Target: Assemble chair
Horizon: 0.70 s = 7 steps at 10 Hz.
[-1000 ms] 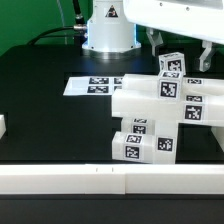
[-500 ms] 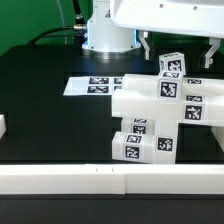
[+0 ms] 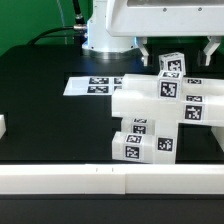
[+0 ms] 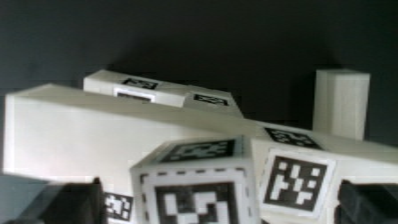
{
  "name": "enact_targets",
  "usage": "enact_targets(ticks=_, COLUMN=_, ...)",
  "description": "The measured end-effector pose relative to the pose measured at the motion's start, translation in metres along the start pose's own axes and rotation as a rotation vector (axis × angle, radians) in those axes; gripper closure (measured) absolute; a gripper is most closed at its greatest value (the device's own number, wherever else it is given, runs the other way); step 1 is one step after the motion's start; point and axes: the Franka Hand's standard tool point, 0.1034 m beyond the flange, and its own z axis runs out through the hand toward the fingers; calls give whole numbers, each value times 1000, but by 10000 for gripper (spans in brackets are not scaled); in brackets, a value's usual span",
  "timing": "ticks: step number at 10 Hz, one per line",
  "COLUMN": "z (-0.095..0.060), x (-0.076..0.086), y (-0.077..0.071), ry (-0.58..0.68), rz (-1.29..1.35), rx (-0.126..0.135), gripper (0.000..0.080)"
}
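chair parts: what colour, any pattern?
White chair, with black-and-white square tags on its faces. Clearest in the exterior view.

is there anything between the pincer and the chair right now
Nothing visible. The open pincer hangs just above the chair, its fingers either side of the top tagged block, with only open air between them.

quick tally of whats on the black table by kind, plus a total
joined white chair: 1
marker board: 1
small white block at the exterior view's left edge: 1
white rail along the near edge: 1
white block at the exterior view's right edge: 1
total: 5
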Motion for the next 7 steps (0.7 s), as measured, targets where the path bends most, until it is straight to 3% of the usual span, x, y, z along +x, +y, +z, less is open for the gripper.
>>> enact_targets(ticks=2, z=0, x=1, y=2, ry=3, rz=-85, rx=0, gripper=150)
enact_targets(ticks=4, z=0, x=1, y=2, ry=3, rz=-84, rx=0, gripper=422)
enact_targets(ticks=5, z=0, x=1, y=2, ry=3, rz=-84, rx=0, gripper=422)
enact_targets(ticks=6, z=0, x=1, y=2, ry=3, rz=-84, rx=0, gripper=514)
enact_targets(ticks=7, z=0, x=1, y=2, ry=3, rz=-84, rx=0, gripper=514)
